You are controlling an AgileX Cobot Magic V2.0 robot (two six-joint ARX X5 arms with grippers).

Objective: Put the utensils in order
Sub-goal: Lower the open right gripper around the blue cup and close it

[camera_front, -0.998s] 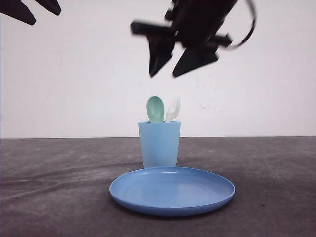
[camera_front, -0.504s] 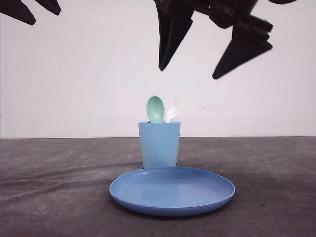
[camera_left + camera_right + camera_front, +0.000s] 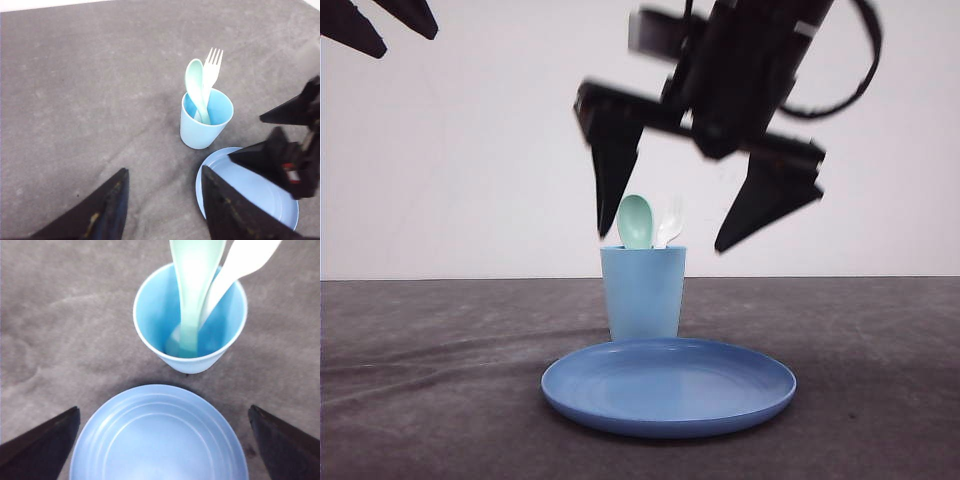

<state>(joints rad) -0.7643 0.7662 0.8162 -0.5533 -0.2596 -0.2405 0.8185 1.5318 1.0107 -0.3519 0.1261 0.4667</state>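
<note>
Spoon (image 3: pixel 635 221): pale mint green, standing in the cup (image 3: pixel 643 292), handle down, oval bowl up and clear of the rim. Long axis near upright, leaning a little toward the far side of the cup.
Fork (image 3: pixel 670 222): slim and white, in the same cup, just beside the spoon and touching or nearly touching it. Tines point up; handle runs down to the cup floor. Same near-upright lean.
Why they stand so: the cup wall props both handles, so the heads stick out where a gripper can reach them from above.
Cup: light blue, upright on the table (image 3: pixel 430 380), just behind the plate (image 3: pixel 668 386). Whether rim and plate edge touch, I cannot tell.
Plate: round, blue, bare, nearest the robot.
Right gripper (image 3: pixel 670 225): fingers spread wide and holding nothing, one tip on each side of the utensil heads, tips down at about head level, above the cup rim. Not touching either utensil as far as I can see.
Judgement: looks lined up to close on one or both heads; the two sit so close that picking one alone may be tricky.
Left gripper (image 3: pixel 165 200): high and well off to the left, fingers apart, empty.
Table: dark grey cloth, lightly creased.
</note>
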